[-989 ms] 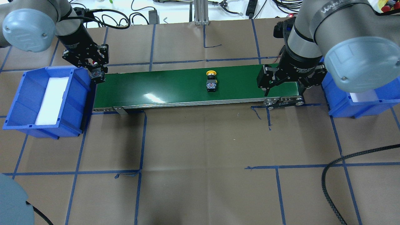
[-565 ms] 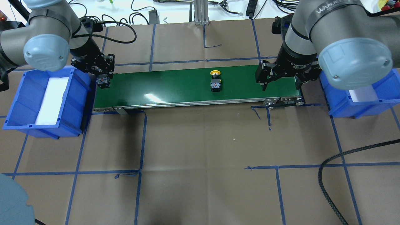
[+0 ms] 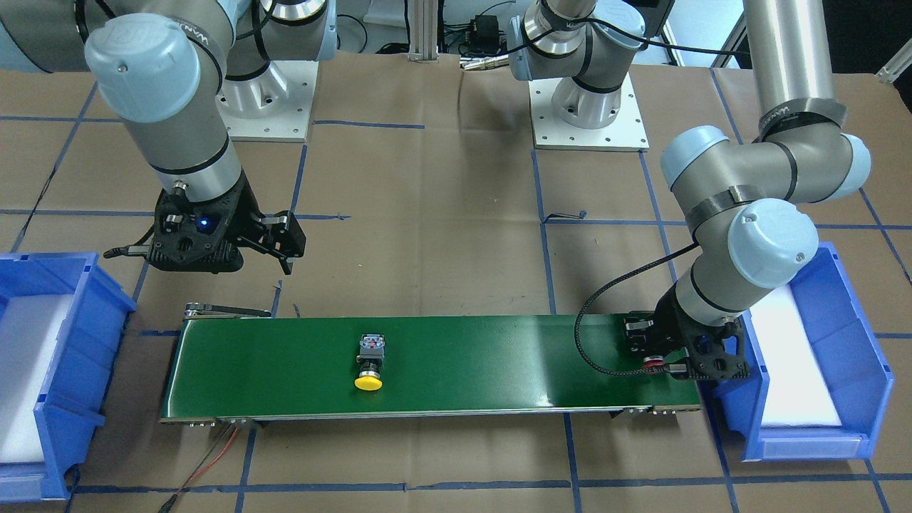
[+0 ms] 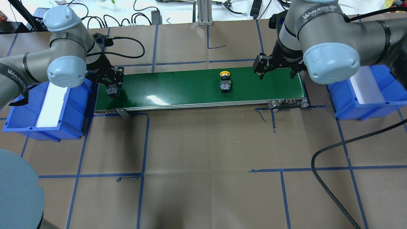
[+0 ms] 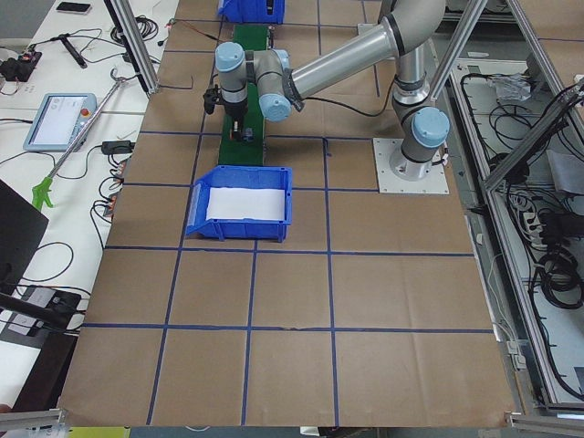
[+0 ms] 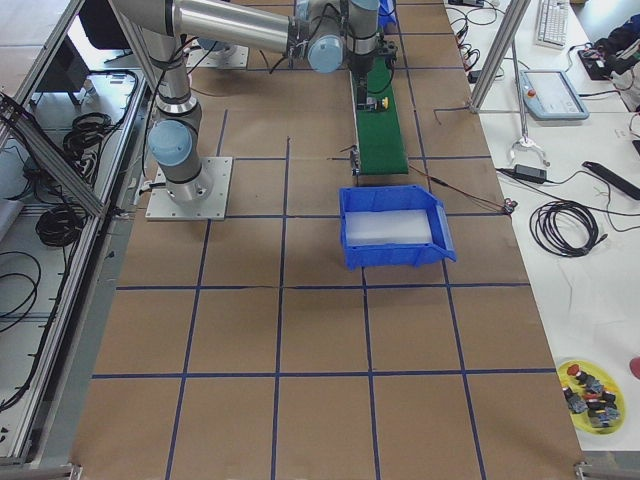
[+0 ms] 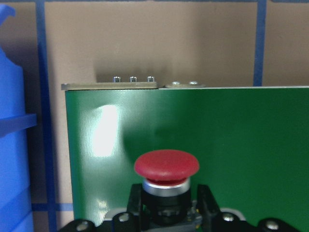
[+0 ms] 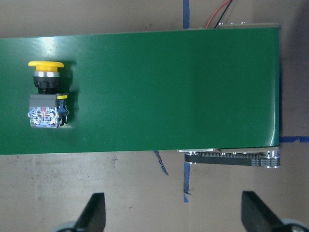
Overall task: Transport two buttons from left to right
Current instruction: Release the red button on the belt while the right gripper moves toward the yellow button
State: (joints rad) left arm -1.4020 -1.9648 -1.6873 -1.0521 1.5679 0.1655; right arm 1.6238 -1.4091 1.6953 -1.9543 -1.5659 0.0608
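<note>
Brown-papered table (image 4: pixel 203 159), overhead: the yellow button (image 4: pixel 224 82) lies on the green belt (image 4: pixel 178 86), about 9 o'clock from the empty, wide-spread right gripper (image 4: pixel 276 73). Left wrist: the left gripper (image 7: pixel 169 215) clamps the red button (image 7: pixel 166 166) over the belt's left end; judging by this, neither is yet in the right bin (image 4: pixel 362 111).

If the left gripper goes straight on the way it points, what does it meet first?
Probably the green belt near its end; the red button in the left gripper would touch first. Height is unclear.

You have 1 yellow-capped boxy push-button (image 4: pixel 225 85) near the right gripper (image 4: pixel 276 75), 1 red-capped push-button (image 7: pixel 166 165) in the left gripper (image 4: pixel 112 90), 2 blue plastic bins (image 4: pixel 73 106) (image 4: pixel 347 102), 1 green belt (image 4: pixel 178 86).
</note>
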